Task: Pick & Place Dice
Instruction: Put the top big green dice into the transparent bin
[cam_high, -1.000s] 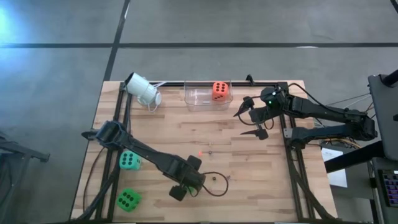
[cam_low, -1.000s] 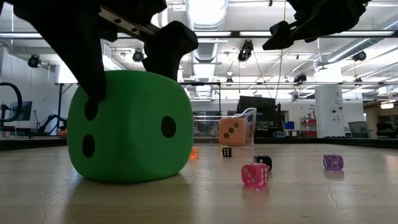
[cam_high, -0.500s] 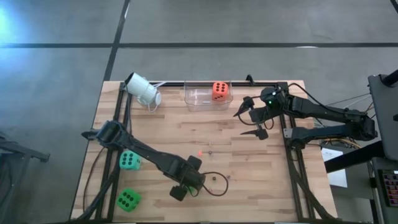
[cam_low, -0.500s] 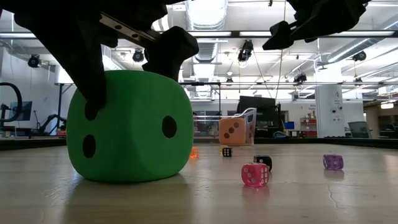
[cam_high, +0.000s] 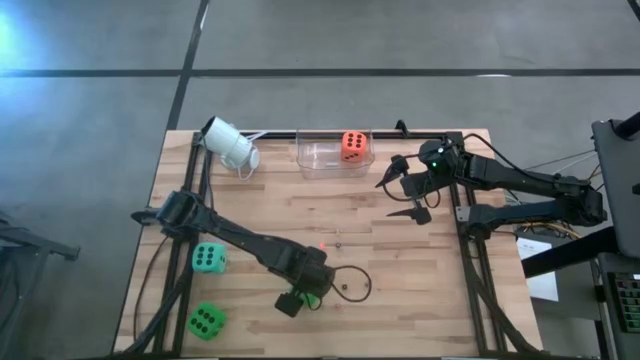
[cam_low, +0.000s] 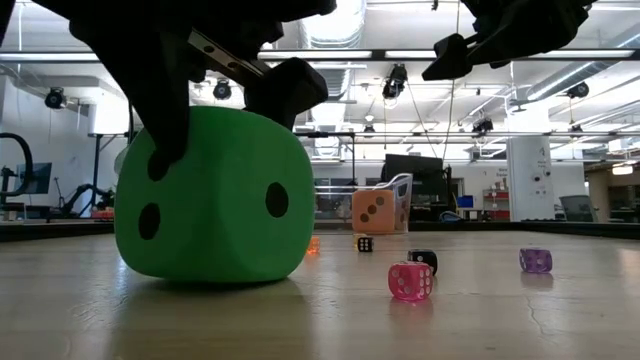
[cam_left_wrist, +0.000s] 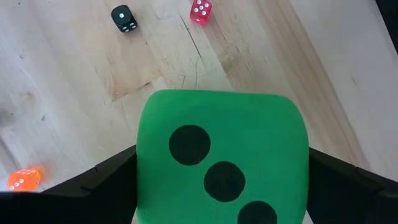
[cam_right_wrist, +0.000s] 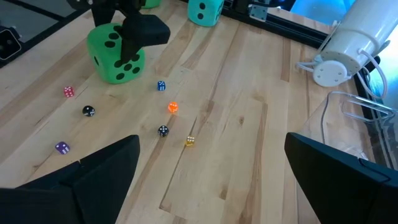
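My left gripper (cam_high: 300, 297) is near the table's near edge, shut on a green die (cam_left_wrist: 221, 162) that shows a diagonal three-pip face in the left wrist view. A second green die (cam_high: 205, 321) and the teal die (cam_high: 207, 258) rest on the table by the left edge. The orange-red die (cam_high: 352, 145) sits inside a clear bin (cam_high: 318, 155) at the far edge. Several tiny coloured dice (cam_right_wrist: 173, 107) lie scattered mid-table. My right gripper (cam_high: 398, 197) hovers open, high over the table's right side. My left gripper pinches the green die by two opposite side faces, one finger (cam_left_wrist: 93, 180) on each side, coming from above and pointing down. The die (cam_low: 215, 195) sits tilted in the hold, its underside just above the table; whether it is fully clear I cannot tell.
A white cylindrical device with a cable is at the far left corner. Dark frame rails (cam_high: 470, 250) run along the table's left and right sides. A black cable (cam_high: 350, 285) loops on the wood beside the left gripper. Bare wood lies between the scattered dice and the bin.
My left gripper has turned a little in place, still shut on the green die. The die has come up from resting flat and now sits tilted. The cable loop beside it has shifted along.
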